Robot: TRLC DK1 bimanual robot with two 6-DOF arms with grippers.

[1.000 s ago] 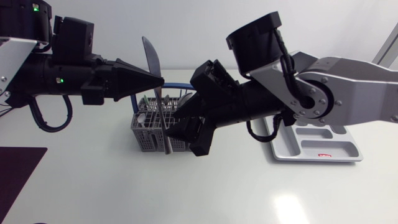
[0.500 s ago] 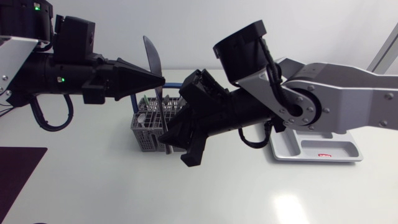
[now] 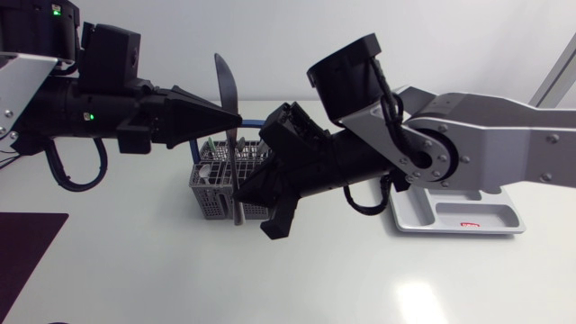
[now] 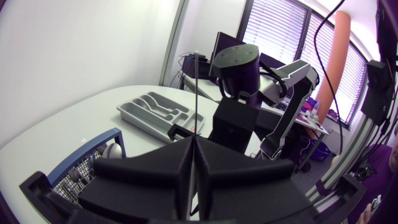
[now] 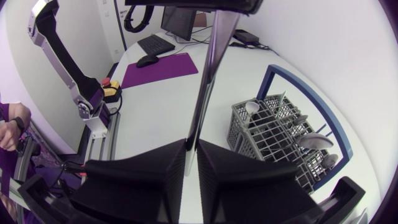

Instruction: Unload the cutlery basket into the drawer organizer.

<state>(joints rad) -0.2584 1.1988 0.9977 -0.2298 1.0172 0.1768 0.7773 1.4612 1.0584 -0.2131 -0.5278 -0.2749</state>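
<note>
The 2 end effectors are matte black: the left end effector (image 3: 236, 118) and the right end effector (image 3: 256, 216). The knife (image 3: 226, 85) is plain silver steel. The cutlery basket (image 3: 207, 193) is grey grid mesh with a blue handle (image 3: 256, 122). The drawer organizer (image 3: 468, 219) is pale grey, the counter (image 3: 360, 279) white, and the mat (image 3: 22, 252) dark purple.

My left arm (image 3: 99, 112) stretches level in from the tabletop's left edge, left gripper (image 3: 234, 118) pinched on the blade of a knife (image 3: 225, 90), while my right arm (image 3: 468, 144) slants down past the middle, right gripper (image 5: 191, 144) closed on its handle.
</note>
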